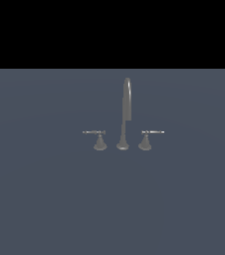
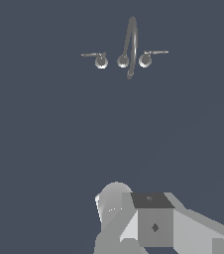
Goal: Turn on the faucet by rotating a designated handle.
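Seen from the wrist camera, pale grey blocky parts of the robot's arm (image 2: 153, 223) fill the nearest part of the scene; the gripper's fingers are not shown, so whether the pincer is open or closed, or holding anything, cannot be told. Beyond lies a flat slate-blue surface (image 1: 45, 199). Well apart from the arm stands the faucet (image 1: 125, 114), dull grey, its tall thin arched spout rising from a flared base. It is flanked by 2 low lever handles. The handle (image 1: 97, 138), at the exterior view's left, has its thin lever jutting leftward. Its twin handle (image 1: 148, 138), at the exterior view's right, points its lever rightward. Nothing touches either handle.
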`<state>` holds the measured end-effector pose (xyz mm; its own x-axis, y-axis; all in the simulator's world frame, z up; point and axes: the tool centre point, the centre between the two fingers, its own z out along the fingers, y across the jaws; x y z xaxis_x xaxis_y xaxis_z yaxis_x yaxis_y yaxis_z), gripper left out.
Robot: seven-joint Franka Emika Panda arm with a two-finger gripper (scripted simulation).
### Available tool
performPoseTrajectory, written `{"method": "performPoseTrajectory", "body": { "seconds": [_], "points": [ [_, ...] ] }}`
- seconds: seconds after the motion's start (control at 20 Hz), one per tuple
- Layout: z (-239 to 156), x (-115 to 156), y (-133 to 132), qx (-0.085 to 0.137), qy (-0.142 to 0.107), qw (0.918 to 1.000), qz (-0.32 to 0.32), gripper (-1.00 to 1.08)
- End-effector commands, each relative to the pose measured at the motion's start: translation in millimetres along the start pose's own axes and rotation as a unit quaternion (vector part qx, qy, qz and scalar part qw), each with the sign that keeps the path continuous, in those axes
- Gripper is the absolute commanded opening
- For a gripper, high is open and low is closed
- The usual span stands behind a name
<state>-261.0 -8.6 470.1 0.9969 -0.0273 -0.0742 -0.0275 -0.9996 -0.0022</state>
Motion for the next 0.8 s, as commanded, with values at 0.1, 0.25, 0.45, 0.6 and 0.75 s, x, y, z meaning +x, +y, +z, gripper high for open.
{"method": "performPoseTrajectory", "body": {
  "seconds": [0.1, 0.25, 0.45, 0.6, 0.75],
  "points": [
    [0.5, 0.2, -0.4, 0.0, 0.0, 1.0, 0.001, -1.0],
    [3.4, 1.4, -2.7, 0.0, 0.0, 1.0, 0.007, -1.0],
    [11.1, 4.6, -8.8, 0.001, 0.001, 0.9998, 0.021, -1.0],
    [19.7, 8.5, -15.6, 0.002, 0.001, 0.9993, 0.038, -1.0],
    [30.9, 14.0, -24.3, 0.002, 0.002, 0.9982, 0.06, -1.0]
  ]
}}
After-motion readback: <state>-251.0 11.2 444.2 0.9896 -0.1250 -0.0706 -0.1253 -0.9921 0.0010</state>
